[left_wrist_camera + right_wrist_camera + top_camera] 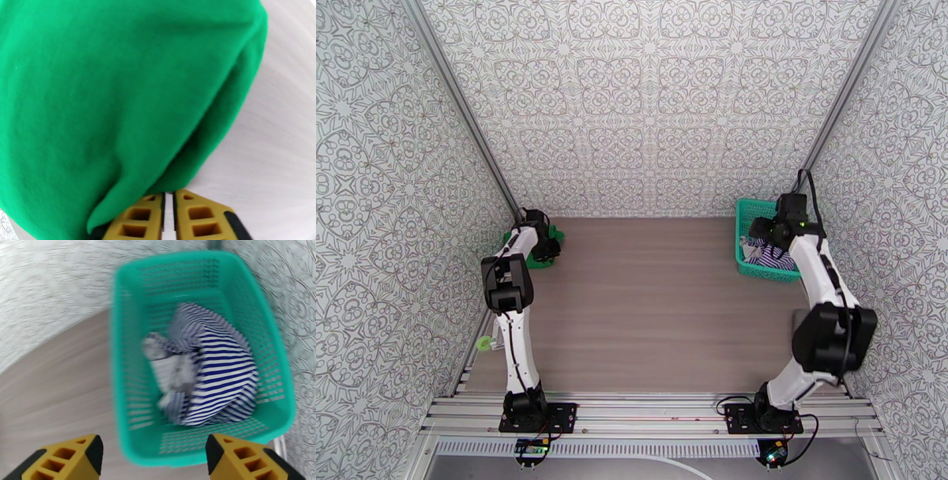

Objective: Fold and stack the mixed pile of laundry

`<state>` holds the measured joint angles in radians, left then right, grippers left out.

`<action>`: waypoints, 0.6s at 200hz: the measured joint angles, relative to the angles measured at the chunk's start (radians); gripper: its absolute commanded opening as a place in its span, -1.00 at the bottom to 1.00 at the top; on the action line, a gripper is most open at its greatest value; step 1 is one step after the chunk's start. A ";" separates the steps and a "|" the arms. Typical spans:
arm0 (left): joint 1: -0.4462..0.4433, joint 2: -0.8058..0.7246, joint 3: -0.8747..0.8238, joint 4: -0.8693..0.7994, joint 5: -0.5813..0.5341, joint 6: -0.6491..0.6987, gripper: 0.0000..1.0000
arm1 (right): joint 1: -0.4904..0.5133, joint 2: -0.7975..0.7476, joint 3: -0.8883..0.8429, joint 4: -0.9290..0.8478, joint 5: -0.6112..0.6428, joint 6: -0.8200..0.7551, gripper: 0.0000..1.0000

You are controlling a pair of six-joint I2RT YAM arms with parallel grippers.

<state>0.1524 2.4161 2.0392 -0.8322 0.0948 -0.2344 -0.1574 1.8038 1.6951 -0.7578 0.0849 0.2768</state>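
Left end effector (169,195) narrowed under T-shirt (118,98) edge, grip unclear; right end effector (153,445) spread over basket (117,358) rim.

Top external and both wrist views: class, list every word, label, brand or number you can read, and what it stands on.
None can be read.
The green T-shirt is plain; the striped top in the teal basket shows only blurred stripes.
The small boards by the arm bases are too small to read.

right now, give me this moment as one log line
left claw: nearly shut at green T-shirt | right claw: open over basket | striped top: in basket
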 measured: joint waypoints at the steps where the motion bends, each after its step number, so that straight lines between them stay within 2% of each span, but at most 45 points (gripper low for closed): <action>1: -0.002 0.000 0.000 0.000 0.002 0.002 -0.41 | -0.001 0.006 0.005 -0.003 0.003 0.000 0.49; 26: -0.039 -0.045 -0.037 0.011 0.038 -0.002 -0.36 | -0.034 0.167 0.137 -0.074 0.043 0.002 0.39; 49: -0.085 -0.150 -0.098 0.034 0.092 -0.002 -0.30 | -0.059 0.297 0.223 -0.122 0.042 -0.004 0.14; 70: -0.132 -0.301 -0.206 0.099 0.147 -0.002 -0.24 | -0.066 0.389 0.291 -0.162 0.047 -0.006 -0.17; 90: -0.195 -0.494 -0.380 0.204 0.211 -0.015 -0.21 | -0.065 0.432 0.316 -0.179 0.066 -0.012 -0.73; 102: -0.233 -0.585 -0.482 0.273 0.245 -0.030 -0.22 | -0.065 0.441 0.322 -0.189 0.078 -0.011 -0.99; 120: -0.286 -0.681 -0.623 0.354 0.295 -0.061 -0.25 | -0.065 0.435 0.322 -0.195 0.087 -0.007 -1.00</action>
<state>-0.1333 1.7348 1.4158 -0.4782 0.3901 -0.2955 -0.2226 2.2391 2.0167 -0.9524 0.1722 0.2699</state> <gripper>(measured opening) 0.386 0.039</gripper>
